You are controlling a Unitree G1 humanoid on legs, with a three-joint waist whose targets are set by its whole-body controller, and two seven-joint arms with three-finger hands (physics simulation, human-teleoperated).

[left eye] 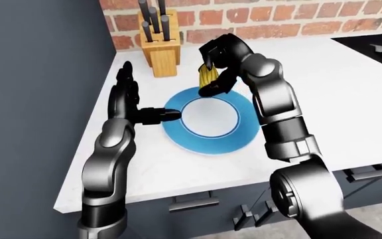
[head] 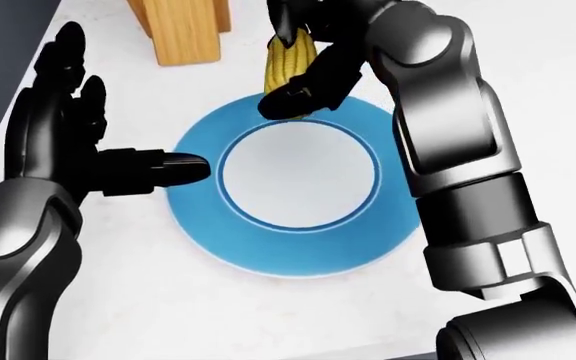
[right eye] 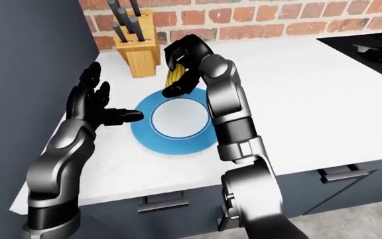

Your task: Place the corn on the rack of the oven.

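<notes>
While the left hand [head: 78,150] is hovering open beside the plate [head: 298,251], the right hand [left eye: 221,62] is gripping the corn [head: 288,61] above the plate's top rim

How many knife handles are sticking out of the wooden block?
5 dark handles rise from the knife block at the top of the left-eye view, clustered together above the wood; the rightmost is cut by the frame edge. More could be hidden behind them.
</notes>
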